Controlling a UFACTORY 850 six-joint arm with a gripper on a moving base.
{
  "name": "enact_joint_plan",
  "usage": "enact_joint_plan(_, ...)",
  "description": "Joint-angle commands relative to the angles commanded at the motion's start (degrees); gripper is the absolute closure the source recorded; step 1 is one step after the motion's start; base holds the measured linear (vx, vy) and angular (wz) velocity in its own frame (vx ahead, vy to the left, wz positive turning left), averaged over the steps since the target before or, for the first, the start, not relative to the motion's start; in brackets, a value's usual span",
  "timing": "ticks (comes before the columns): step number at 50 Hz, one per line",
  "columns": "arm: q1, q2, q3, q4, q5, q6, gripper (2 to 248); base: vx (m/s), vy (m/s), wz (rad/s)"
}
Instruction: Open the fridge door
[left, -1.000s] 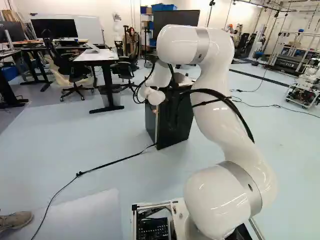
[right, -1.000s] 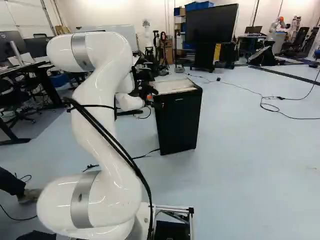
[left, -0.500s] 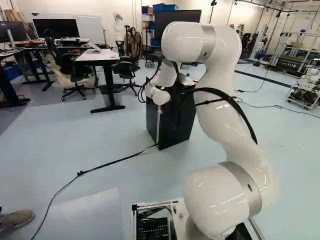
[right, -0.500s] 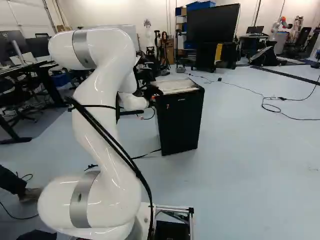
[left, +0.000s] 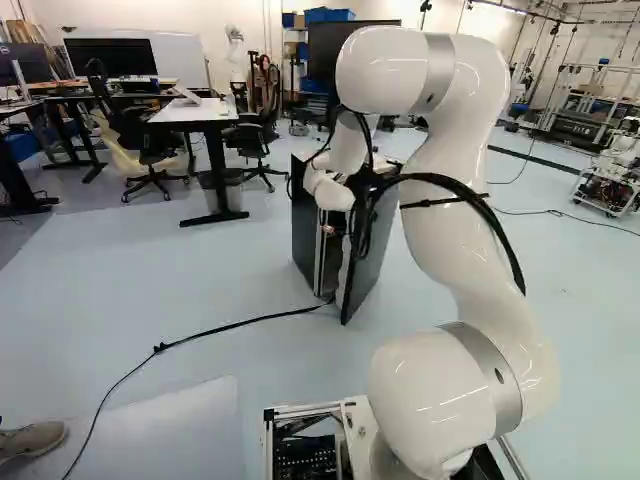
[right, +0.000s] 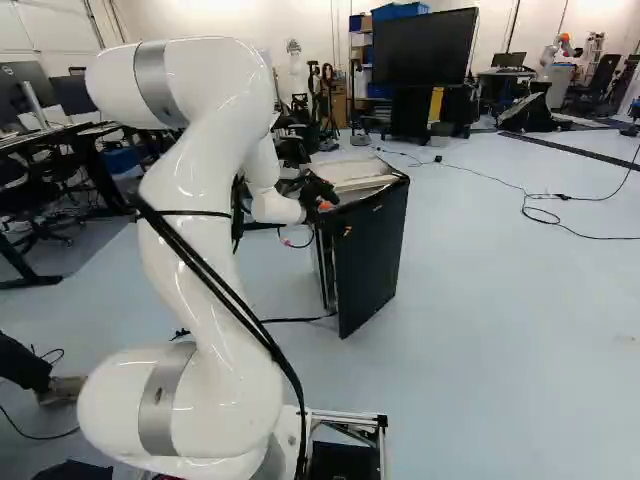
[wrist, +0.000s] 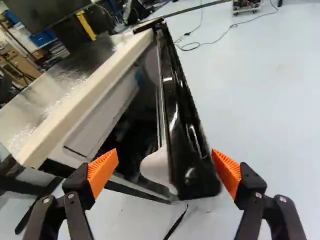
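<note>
Because the fridge door (right: 370, 260), seemingly shut half a second ago, now stands ajar at twelve o'clock from your base (left: 357, 428), its edge between your gripper (wrist: 165, 162)'s wide-spread fingers, you can probably sweep it wider.

One fridge (right: 352, 170) and one door (right: 370, 260) at 12 o'clock, one white arm (left: 470, 285), two orange-padded fingers (wrist: 103, 171), one whiteboard (left: 185, 62) at 11 o'clock.

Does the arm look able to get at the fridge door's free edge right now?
Likely yes: the fridge door stands ajar, its free edge between the open jaws of the arm, with nothing visible in the way.
</note>
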Motion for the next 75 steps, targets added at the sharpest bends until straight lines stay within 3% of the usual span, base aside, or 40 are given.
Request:
enact_joint_plan(35, -4.5, 4.8, 7.1, 20.3, -5.8, 0.0, 3, 0.0, 0.0, 0.0)
enact_joint_plan(48, -6.3, 6.0, 9.1, 21.6, -6.0, 0.0, 3, 0.0, 0.0, 0.0)
enact_joint_plan(75, -7.2, 6.0, 9.0, 21.6, -3.1, 0.0, 3, 0.0, 0.0, 0.0)
